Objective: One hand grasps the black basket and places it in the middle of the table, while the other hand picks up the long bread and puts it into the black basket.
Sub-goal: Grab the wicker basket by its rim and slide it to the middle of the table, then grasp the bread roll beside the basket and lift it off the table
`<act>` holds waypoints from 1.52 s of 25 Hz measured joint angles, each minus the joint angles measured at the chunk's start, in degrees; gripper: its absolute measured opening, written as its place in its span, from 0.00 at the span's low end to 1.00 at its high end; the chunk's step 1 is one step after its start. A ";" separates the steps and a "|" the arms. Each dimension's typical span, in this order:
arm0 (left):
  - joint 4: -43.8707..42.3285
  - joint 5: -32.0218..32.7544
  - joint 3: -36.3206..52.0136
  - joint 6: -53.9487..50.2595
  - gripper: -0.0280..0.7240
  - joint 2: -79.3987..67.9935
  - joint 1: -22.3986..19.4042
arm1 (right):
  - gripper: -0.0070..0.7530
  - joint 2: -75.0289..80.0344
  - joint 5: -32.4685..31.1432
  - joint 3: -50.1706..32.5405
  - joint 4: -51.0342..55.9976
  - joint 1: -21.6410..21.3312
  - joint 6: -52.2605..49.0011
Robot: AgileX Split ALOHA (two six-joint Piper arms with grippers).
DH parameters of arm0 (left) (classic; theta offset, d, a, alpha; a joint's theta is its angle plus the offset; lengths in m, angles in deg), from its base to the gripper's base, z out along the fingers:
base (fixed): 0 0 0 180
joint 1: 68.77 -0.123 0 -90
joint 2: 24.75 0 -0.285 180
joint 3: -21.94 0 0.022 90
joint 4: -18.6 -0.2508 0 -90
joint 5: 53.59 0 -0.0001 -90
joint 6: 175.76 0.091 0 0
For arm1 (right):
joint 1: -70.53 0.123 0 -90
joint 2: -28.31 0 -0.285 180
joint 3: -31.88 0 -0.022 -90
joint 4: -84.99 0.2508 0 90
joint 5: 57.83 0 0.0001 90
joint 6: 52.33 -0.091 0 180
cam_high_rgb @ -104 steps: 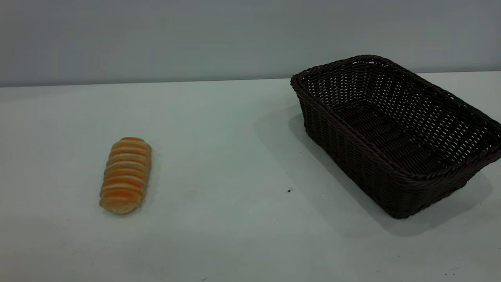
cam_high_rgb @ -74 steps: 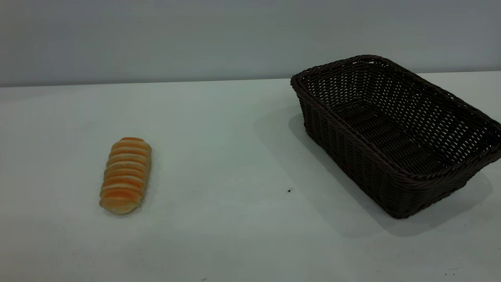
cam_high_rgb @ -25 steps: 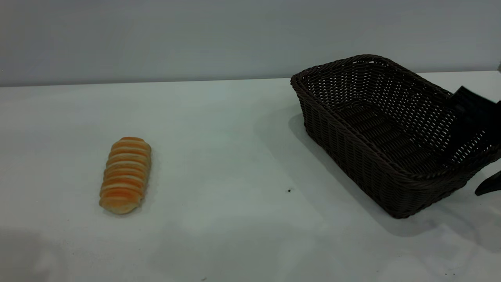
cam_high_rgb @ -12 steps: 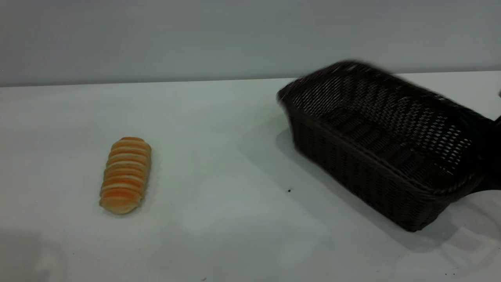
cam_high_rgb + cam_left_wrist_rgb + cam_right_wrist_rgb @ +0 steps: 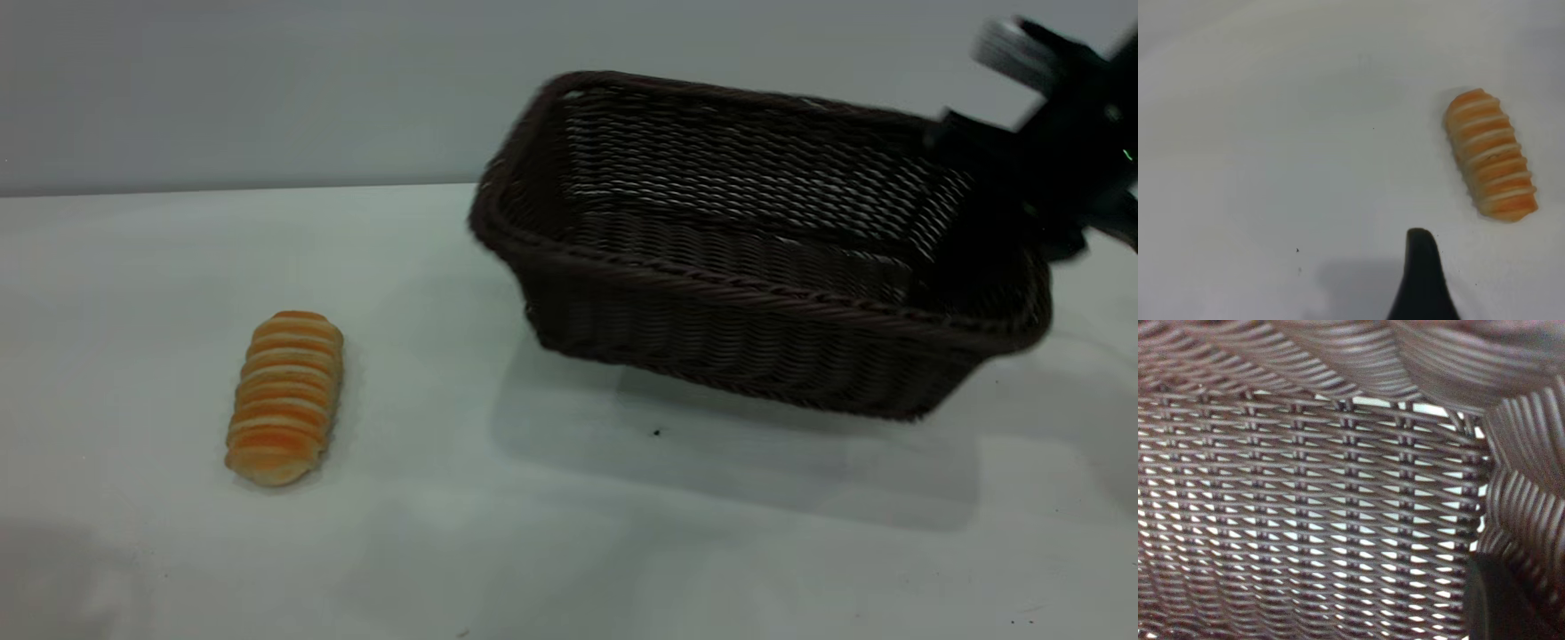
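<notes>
Now I'm carrying the black basket point(image 5: 756, 293) (light, stiff wicker) by its rim, right gripper point(image 5: 996, 204) clamped, well right of the long bread point(image 5: 284, 396).

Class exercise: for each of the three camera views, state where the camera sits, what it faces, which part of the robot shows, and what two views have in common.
Exterior view: outside the rig, facing across the table at the long bread and the lifted black basket; the right gripper holds its right end.
Left wrist view: on the left arm, looking down at the table; one tip of the left gripper's fingers shows.
Right wrist view: close against the basket's weave; a dark finger edge shows.
Shared: the exterior and left wrist views both show the bread.
</notes>
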 joint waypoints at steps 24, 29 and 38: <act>10.76 -14.14 -0.18 -0.05 0.81 -27.39 1.51 | 0.61 11.21 -9.51 19.55 -18.44 7.65 -4.92; 11.14 -21.89 -0.61 0.00 0.81 -38.65 5.24 | 0.73 1.24 -18.20 20.37 -27.04 7.65 -4.65; 11.50 -33.10 -0.79 -0.14 0.81 -55.33 8.07 | 0.68 -20.72 -31.58 20.37 -26.46 7.65 -4.65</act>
